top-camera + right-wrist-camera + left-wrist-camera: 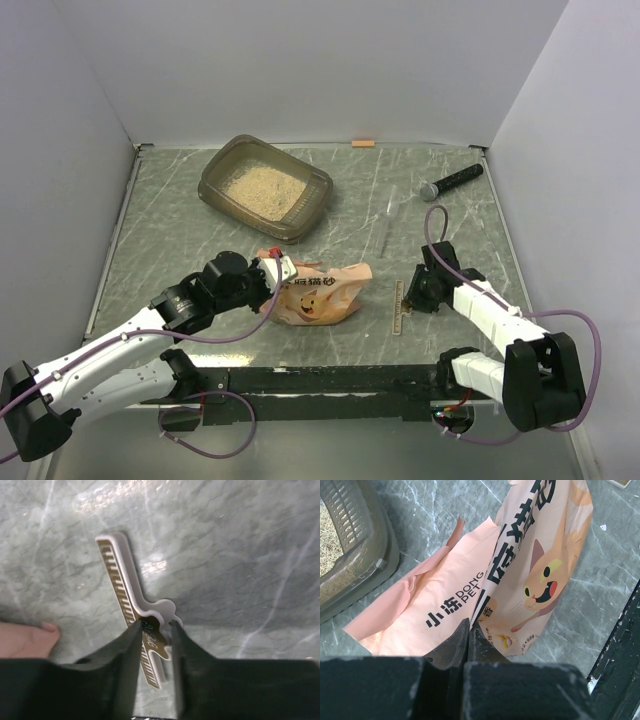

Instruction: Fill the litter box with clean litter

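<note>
The litter box (215,172) stands at the back left, with beige clean litter (262,186) spread over its floor; its corner (375,545) shows in the left wrist view. The orange-pink pouch (325,295) lies on the table near the front centre, its cat print facing up (470,580). My left gripper (272,262) is shut on the pouch's left end, the fingers (469,625) pinching its film. My right gripper (405,300) is down at the table right of the pouch. Its fingers (156,625) are closing on both sides of a white and gold comb-like clip (120,575).
A black microphone-like stick (452,181) lies at the back right. A thin clear rod (384,225) lies in the middle right. A small orange piece (362,143) sits at the back edge. White walls stand on three sides. The pouch's corner (22,637) sits just left of the clip.
</note>
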Tool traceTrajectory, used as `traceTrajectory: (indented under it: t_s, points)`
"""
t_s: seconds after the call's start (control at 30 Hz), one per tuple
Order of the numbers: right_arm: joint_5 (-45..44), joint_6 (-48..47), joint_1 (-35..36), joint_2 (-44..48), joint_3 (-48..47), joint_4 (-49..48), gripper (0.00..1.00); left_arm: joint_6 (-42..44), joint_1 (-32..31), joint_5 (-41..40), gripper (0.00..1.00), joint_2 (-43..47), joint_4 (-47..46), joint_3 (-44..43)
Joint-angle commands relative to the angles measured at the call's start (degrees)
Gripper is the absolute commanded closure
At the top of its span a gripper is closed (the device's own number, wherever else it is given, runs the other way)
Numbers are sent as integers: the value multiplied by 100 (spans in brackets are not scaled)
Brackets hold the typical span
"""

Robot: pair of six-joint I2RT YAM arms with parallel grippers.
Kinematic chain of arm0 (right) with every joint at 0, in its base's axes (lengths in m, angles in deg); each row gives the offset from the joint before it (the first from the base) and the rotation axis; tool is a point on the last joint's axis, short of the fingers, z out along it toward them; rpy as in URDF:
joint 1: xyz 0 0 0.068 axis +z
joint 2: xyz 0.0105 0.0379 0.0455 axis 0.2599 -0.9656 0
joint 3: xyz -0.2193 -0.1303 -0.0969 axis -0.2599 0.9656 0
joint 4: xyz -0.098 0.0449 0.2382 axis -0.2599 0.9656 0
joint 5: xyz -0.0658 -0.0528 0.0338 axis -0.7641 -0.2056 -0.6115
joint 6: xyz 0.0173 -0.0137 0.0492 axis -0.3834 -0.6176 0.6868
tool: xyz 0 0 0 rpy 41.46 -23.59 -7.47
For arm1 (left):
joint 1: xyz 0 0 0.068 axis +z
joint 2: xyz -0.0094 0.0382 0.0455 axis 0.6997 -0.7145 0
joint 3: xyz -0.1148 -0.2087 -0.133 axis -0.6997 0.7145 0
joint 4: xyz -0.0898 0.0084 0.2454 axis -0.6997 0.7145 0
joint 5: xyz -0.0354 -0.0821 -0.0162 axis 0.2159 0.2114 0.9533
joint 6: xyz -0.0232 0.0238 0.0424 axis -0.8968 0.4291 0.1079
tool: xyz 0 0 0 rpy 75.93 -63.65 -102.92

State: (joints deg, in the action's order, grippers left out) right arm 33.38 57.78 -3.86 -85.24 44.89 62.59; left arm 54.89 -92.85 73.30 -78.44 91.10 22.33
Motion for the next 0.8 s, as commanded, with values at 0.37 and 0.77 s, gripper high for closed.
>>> traceTrajectory:
  t_s: [0.37,0.77]
  points:
    - [-122,63,-48,613,-7,-28,100,-69,19,-10,90,46,-326,-315]
    - [-149,-780,119,1334,-2036,1019,100,-271,19,596,57,-428,861,-1966]
